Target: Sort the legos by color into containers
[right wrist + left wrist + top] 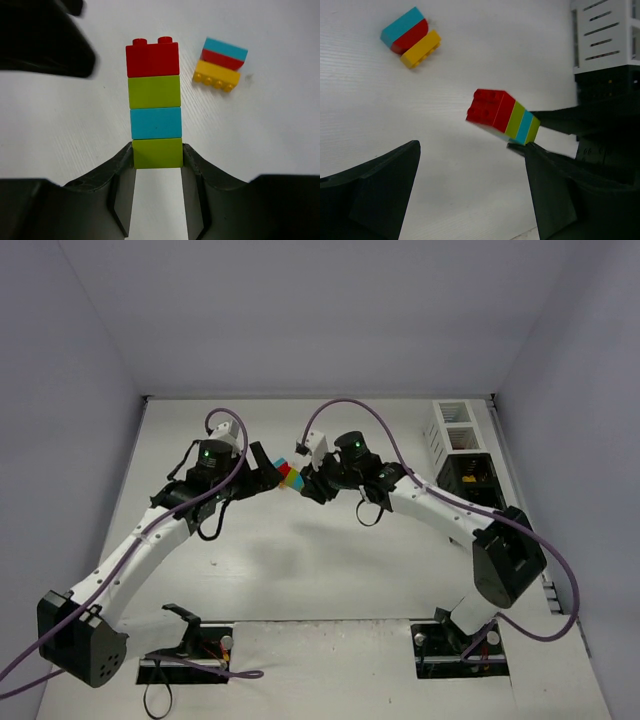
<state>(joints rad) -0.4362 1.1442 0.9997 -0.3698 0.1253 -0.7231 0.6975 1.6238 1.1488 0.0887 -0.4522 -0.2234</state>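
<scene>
Stack of legos (154,97) pinched at green end by right end effector (157,160); left end effector (470,147) spread nearby.

- The white table (300,570) lies beneath me, matte, with soft grey shadows across its middle; up close its surface shows fine ribbing.
- A pale lavender left wall (60,420), back wall (320,310) and right wall (590,390) enclose it.
</scene>
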